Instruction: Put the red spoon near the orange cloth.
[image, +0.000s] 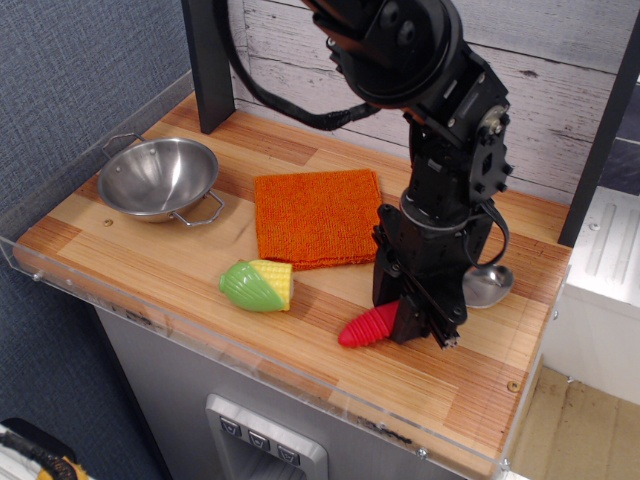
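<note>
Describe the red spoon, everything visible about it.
The red spoon lies flat on the wooden tabletop, right of the toy corn. Its thick ribbed red handle looks plastic and points front-left; its shiny metal bowl shows right of the arm. The tool straddles its middle, hiding that part; a grip cannot be confirmed.

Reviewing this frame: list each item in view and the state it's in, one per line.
red spoon: lying on the table, handle between the gripper fingers, not lifted.
orange cloth: flat, spread out, nothing on it.
toy corn: lying on its side, at the cloth's front edge.
steel bowl: upright, empty.
gripper: lowered over the spoon handle; closure unclear.
</note>
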